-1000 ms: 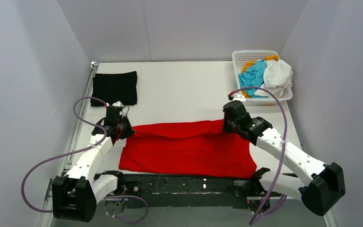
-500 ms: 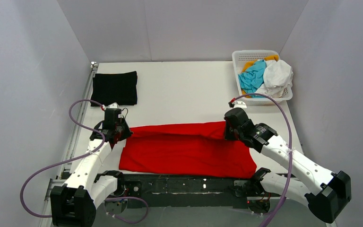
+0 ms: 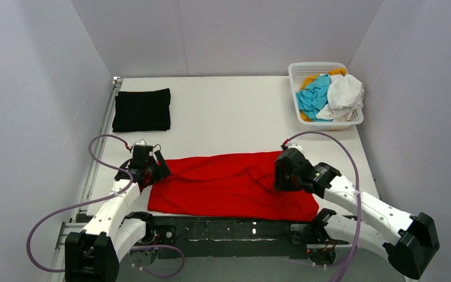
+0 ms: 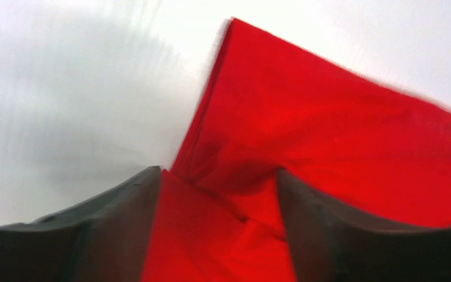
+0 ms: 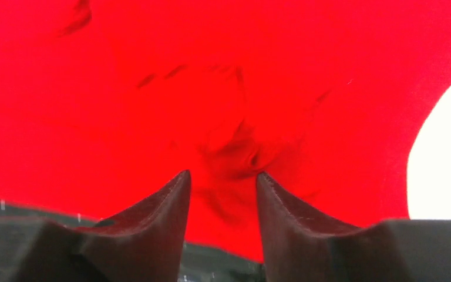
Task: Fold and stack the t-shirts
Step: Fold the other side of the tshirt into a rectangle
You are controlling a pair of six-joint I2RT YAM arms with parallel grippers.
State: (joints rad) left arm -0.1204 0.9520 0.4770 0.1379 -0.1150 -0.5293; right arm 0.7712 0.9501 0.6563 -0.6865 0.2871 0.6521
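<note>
A large red t-shirt (image 3: 229, 187) lies near the table's front edge, its far half folded over toward me with loose wrinkles. My left gripper (image 3: 152, 170) stands open over the shirt's left end. In the left wrist view its fingers (image 4: 217, 176) are wide apart, with slack red cloth (image 4: 329, 129) lying between them. My right gripper (image 3: 282, 171) is open at the shirt's right end. Its fingertips (image 5: 223, 176) are apart just above the red cloth (image 5: 211, 88). A black folded t-shirt (image 3: 142, 110) rests at the back left.
A white lattice basket (image 3: 295, 71) stands at the back right, holding crumpled cyan (image 3: 312, 97), white (image 3: 346, 91) and orange (image 3: 336, 72) shirts. A black rail (image 3: 229, 229) runs along the front edge, just below the red shirt. Grey walls enclose the table.
Both grippers stayed near the two ends of the red shirt. The red cloth still lies folded over itself.
</note>
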